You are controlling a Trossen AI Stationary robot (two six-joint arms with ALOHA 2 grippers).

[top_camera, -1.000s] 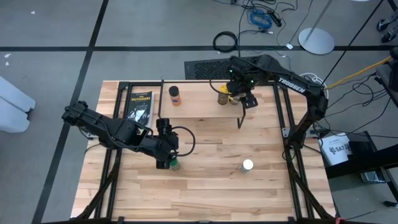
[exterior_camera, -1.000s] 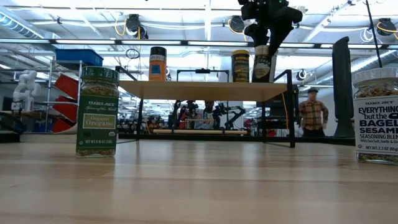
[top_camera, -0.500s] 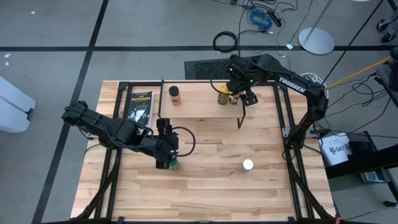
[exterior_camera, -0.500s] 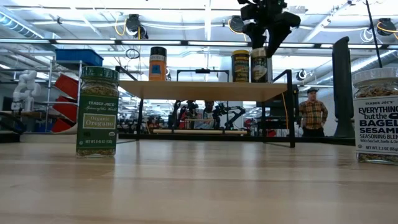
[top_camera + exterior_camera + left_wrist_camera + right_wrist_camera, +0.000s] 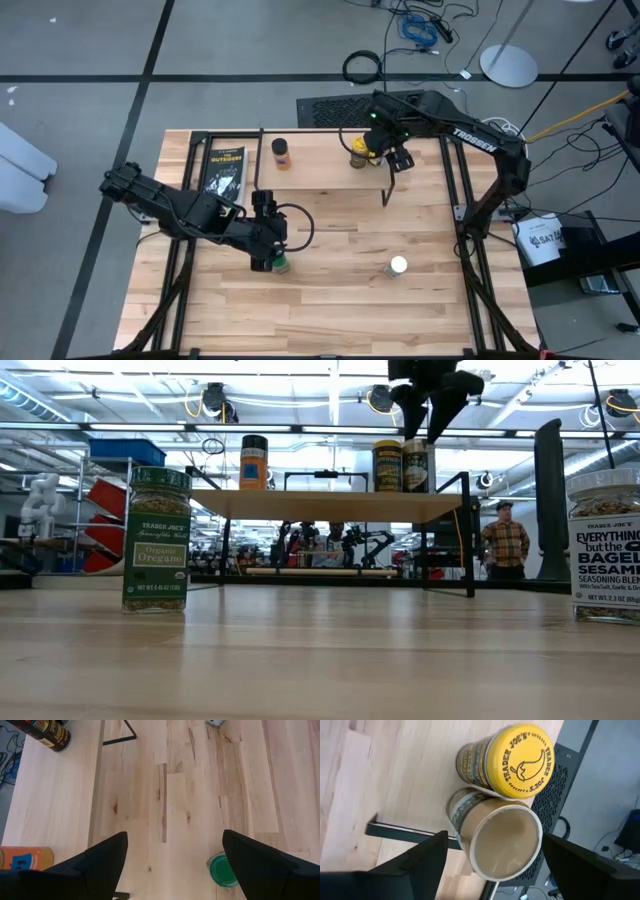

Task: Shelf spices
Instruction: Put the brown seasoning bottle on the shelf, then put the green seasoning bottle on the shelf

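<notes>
Right hand [image 5: 428,405] hangs open just above the tan-lid jar [image 5: 500,840] on the shelf [image 5: 325,506].
Its fingers stand apart on either side of that jar without touching it; the jar stands upright on the shelf's plank, touching or just beside the yellow-lid jar [image 5: 520,757], near the right end. The dark-lid jar [image 5: 254,462] stands well apart from them, toward the shelf's left end. Left hand [image 5: 266,262] hovers over the desk [image 5: 340,310] with its fingers spread wide; the green-lid jar [image 5: 223,870] stands upright on the desk between them, nearer one finger, not gripped. The white-lid jar [image 5: 398,266] stands on the desk, well to the right of the green one. A black book [image 5: 225,170] lies flat near the desk's far left corner, beside the shelf.
</notes>
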